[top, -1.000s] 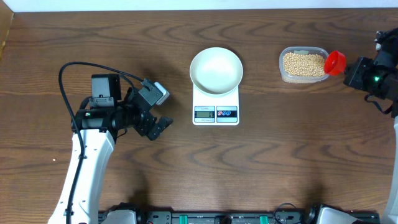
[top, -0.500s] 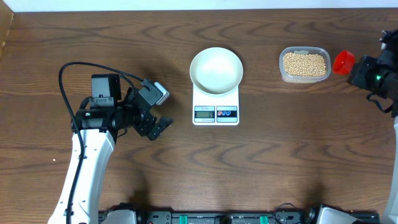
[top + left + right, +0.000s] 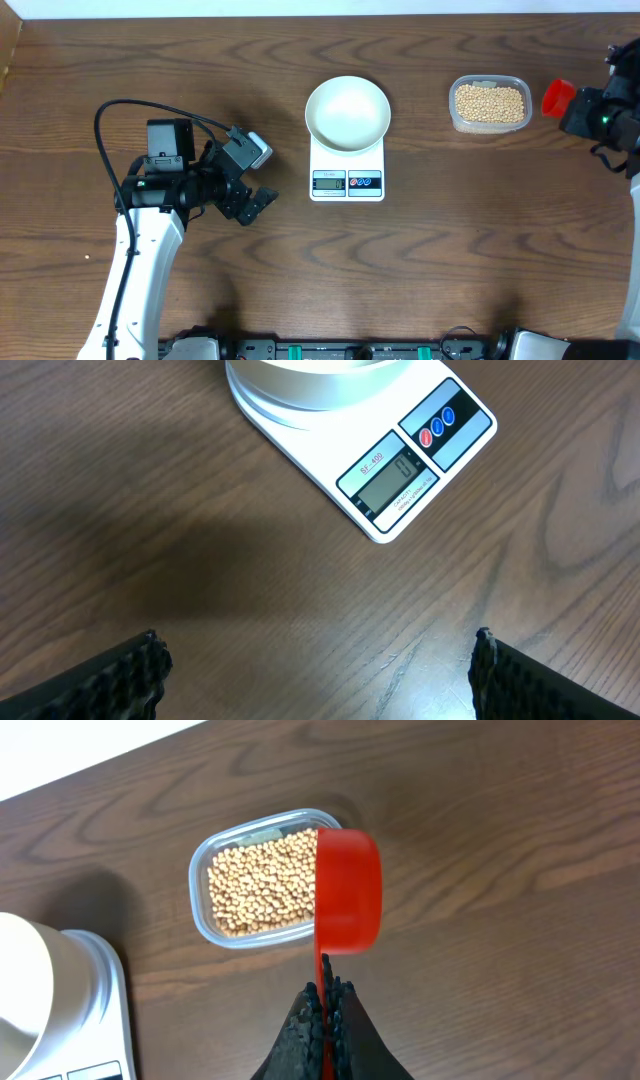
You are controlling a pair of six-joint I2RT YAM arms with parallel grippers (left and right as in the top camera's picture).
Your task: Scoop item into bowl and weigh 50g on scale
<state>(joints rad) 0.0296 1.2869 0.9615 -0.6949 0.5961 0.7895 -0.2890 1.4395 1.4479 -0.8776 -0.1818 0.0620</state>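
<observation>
The white bowl [image 3: 347, 110] stands on the white scale [image 3: 347, 183] at mid-table, and it looks empty. The item, small tan beans [image 3: 489, 102], fills a clear plastic tub [image 3: 455, 118] to the right. My right gripper [image 3: 578, 108] is shut on the handle of a red scoop [image 3: 556, 97], held just right of the tub. In the right wrist view the gripper [image 3: 326, 992] pinches the thin handle, and the scoop [image 3: 348, 890] is turned on edge by the beans [image 3: 258, 888]. My left gripper [image 3: 255, 200] is open to the left of the scale [image 3: 400, 465], with nothing between its fingertips [image 3: 135, 672].
The left arm's cable [image 3: 130, 105] loops over the table at the left. The scale display [image 3: 388, 472] faces the front edge, with three round buttons [image 3: 438, 426] beside it. Bare wood lies in front of the scale.
My right gripper has carried the red scoop to the right, from over the tub's right end to just beside it. The left arm has not moved.
</observation>
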